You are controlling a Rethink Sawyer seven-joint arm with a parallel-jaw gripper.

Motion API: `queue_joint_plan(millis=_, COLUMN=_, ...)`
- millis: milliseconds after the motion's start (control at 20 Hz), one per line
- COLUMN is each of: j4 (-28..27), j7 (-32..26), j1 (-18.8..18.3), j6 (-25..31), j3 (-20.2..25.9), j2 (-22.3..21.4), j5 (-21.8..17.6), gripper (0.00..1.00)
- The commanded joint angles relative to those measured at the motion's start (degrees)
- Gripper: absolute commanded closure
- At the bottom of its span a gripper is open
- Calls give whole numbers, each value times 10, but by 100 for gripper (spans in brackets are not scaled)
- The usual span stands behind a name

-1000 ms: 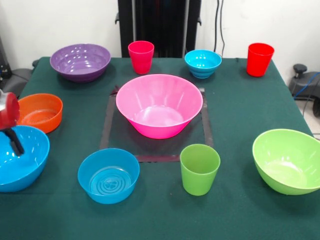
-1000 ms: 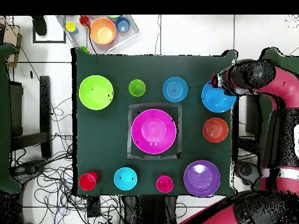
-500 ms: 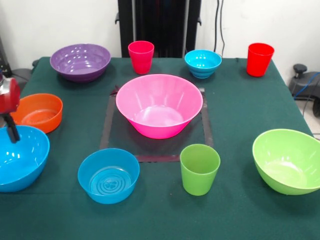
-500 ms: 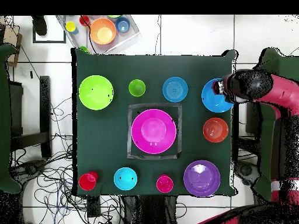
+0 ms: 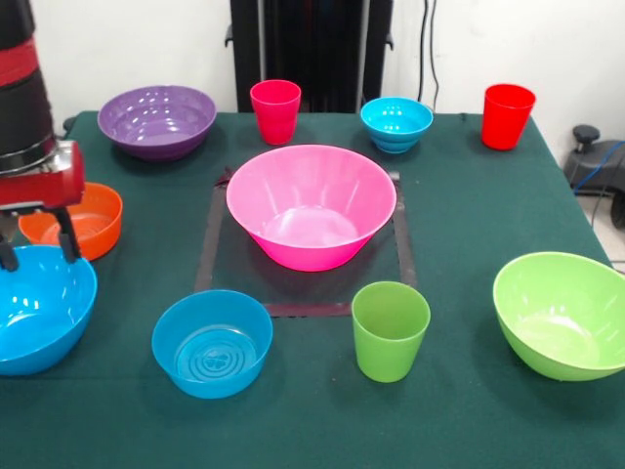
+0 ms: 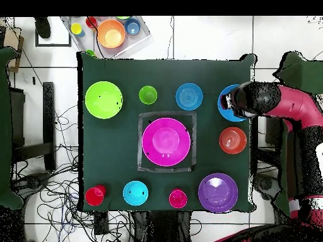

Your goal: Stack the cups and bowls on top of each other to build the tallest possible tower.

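My gripper is open at the table's left in the front view, its two fingers apart just over the far rim of the large blue bowl. In the overhead view the gripper covers part of that bowl. The large pink bowl stands empty in the middle. Around it are the orange bowl, purple bowl, a mid blue bowl, the small ribbed blue bowl and the lime green bowl. The pink-red cup, red cup and light green cup stand upright, apart.
A dark taped square frames the pink bowl on the green cloth. The orange bowl sits close behind the gripper's right finger. Off the table, a clear tray holds more small bowls. Cables lie on the floor beside the table.
The gripper has come in from the left edge of the front view, showing both fingers spread over the large blue bowl's far rim. The bowls and cups have not moved.
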Motion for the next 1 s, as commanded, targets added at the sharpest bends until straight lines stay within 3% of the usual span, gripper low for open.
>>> queue_joint_plan(millis=50, j4=57, j7=85, j1=33, j6=-49, j3=-41, j2=9, j5=5, gripper=0)
queue_joint_plan(millis=350, j4=52, j7=85, j1=40, j6=-49, j3=-45, j2=17, j5=20, gripper=0)
queue_joint_plan(millis=1000, j4=61, j7=93, j1=52, j6=-112, j3=-64, j2=43, j5=16, gripper=0)
